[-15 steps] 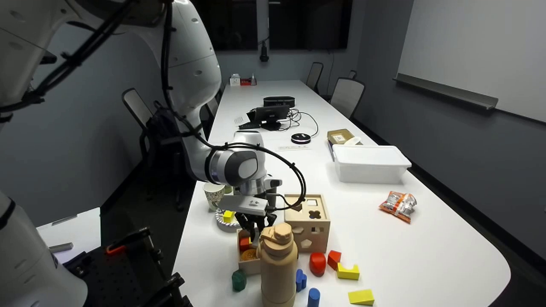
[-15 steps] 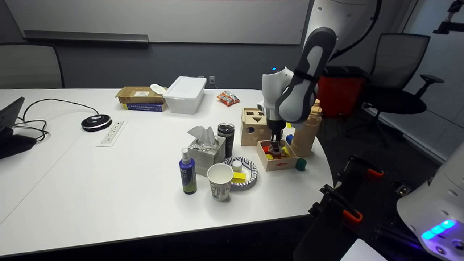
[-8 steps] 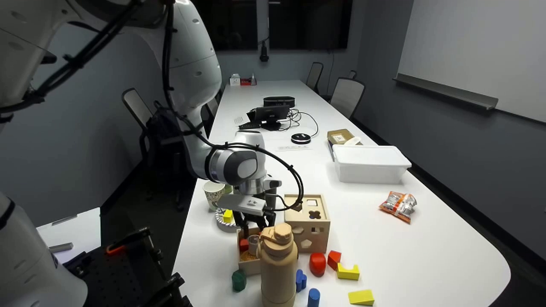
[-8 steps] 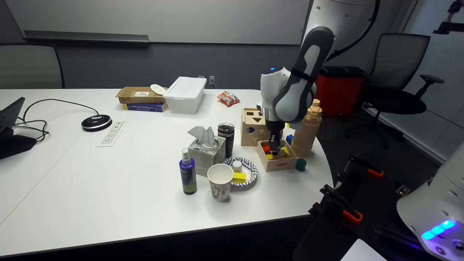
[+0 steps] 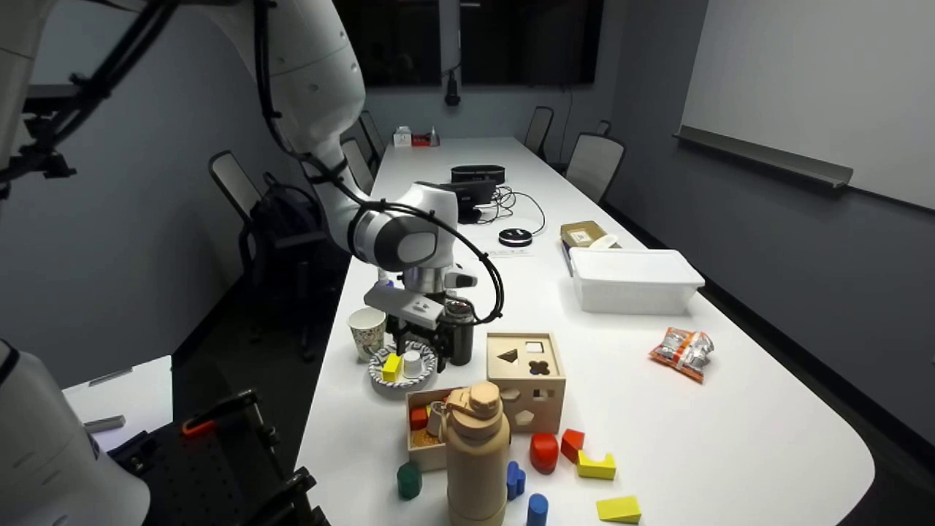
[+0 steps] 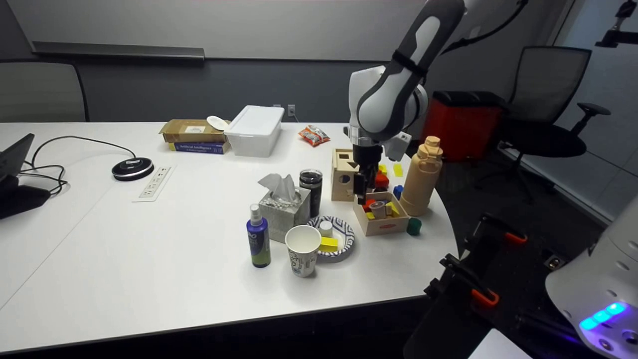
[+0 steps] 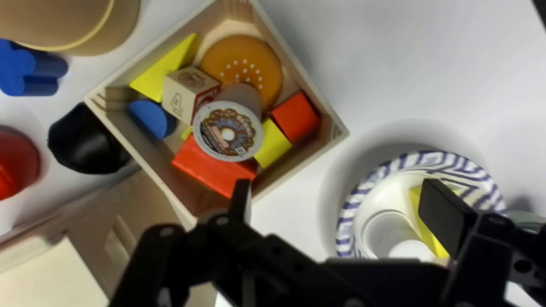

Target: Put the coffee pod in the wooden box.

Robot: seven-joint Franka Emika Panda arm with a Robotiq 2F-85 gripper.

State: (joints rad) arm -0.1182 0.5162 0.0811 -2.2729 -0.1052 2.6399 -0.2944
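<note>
The coffee pod [image 7: 229,130], with a brown donut-print lid, lies tilted among blocks inside a low open-topped wooden box, whose front wall [image 6: 386,228] faces the camera in an exterior view. Beside that box stands a taller tan wooden box with cut-out holes [image 5: 532,380]. In the wrist view my gripper [image 7: 339,192] is open, its fingers wide apart with nothing held. It hangs above the table, near the open box and the patterned plate. The bottle hides part of the pod and open box in an exterior view [image 5: 435,420].
A tan bottle [image 5: 478,467] stands close against the open box. A patterned plate [image 6: 350,247] holds a white cylinder [image 6: 325,228] and a yellow block. Nearby are a dark tumbler [image 6: 311,187], paper cup [image 6: 302,254], tissue box [image 6: 284,217] and several loose blocks.
The gripper was down in the open wooden box on the pod. It has opened, let the pod go, and risen up and away toward the plate; the pod stays in that box.
</note>
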